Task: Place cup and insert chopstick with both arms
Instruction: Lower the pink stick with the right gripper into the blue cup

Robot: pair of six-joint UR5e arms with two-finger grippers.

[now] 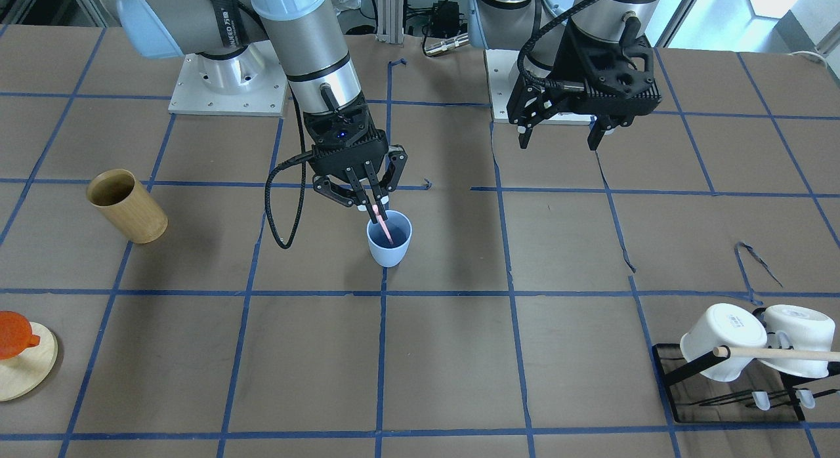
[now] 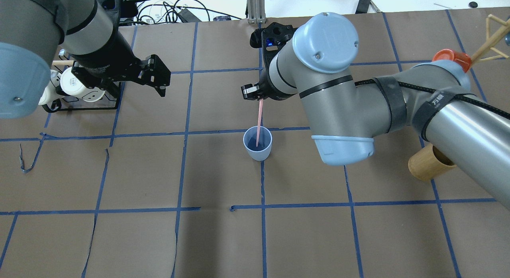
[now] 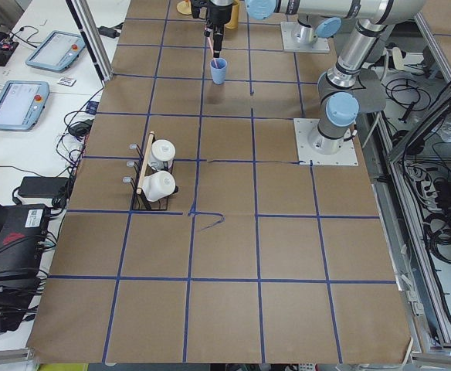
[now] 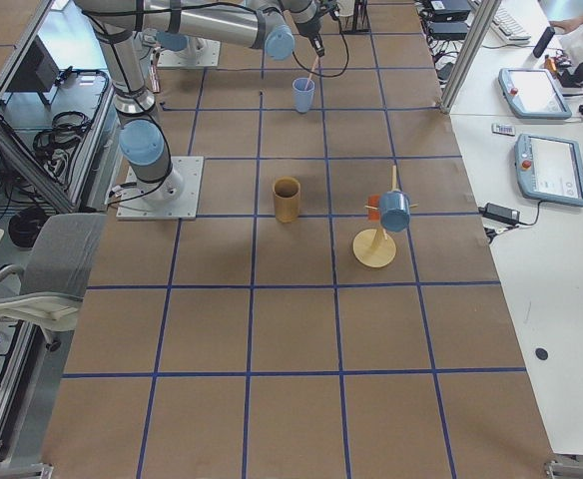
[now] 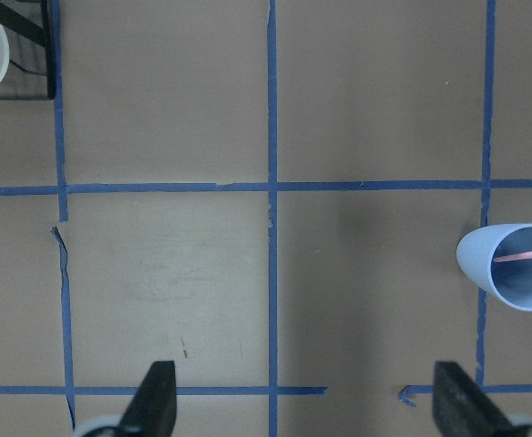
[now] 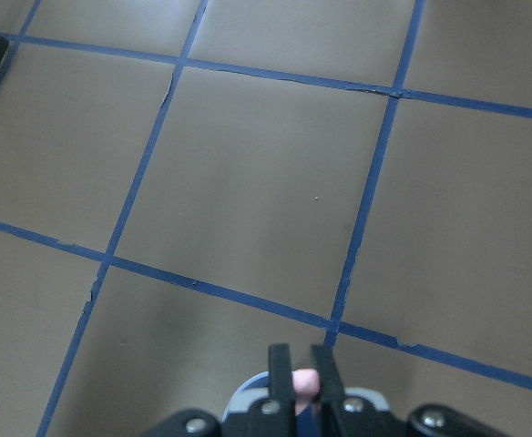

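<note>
1. The cup [image 1: 391, 245] stands upright near the middle of the table [image 1: 459, 353], on a blue tape line, and nothing holds it.
2. The right gripper [image 1: 375, 208] hangs just above the cup's rim, almost straight over it. Its 2 fingers are pinched on the top end of the chopstick [image 2: 259, 118].
3. The chopstick's long axis runs steeply down from the fingers, slightly tilted. Its lower end is inside the cup's mouth; whether it touches the bottom cannot be told.
4. The left gripper [image 1: 558, 143] hovers empty with its fingers spread wide, well apart from the cup and nearer the white mugs [image 1: 718, 340].
5. The right arm is much the nearer 1. The coming move likely turns on the stick lying straight below that hand and within the rim.
6. Let go from there, the chopstick should probably drop in and lean on the wall. The light, unheld cup could shift or tip.
</note>
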